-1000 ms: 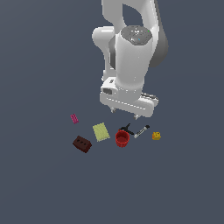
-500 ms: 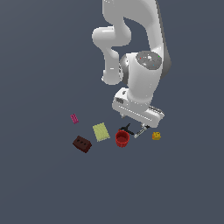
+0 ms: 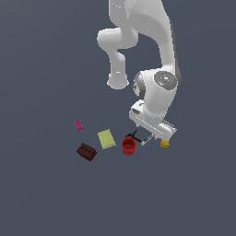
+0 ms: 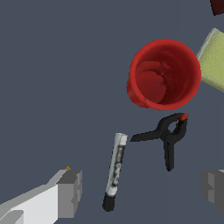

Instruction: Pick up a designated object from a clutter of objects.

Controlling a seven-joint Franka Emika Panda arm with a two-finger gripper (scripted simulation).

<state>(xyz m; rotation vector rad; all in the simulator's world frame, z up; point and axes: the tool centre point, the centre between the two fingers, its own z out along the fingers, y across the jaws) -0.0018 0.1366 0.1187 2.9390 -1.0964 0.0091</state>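
The designated object, a slender grey-white marker with a black end, lies flat on the floor; in the exterior view it shows between the red cup and the yellow block. My gripper hovers just above it, open and empty. In the wrist view my gripper has one finger on each side of the marker's black end, apart from it. The black clamp lies beside the marker, next to the red cup.
A yellow-green flat pad, a dark brown brick and a pink piece lie toward the exterior view's left. The pad also shows at the wrist view's edge. The floor is plain dark grey.
The arm has swung toward the exterior view's right and come down, bringing the open gripper low over the marker, between the red cup and the yellow block. The objects have not moved.
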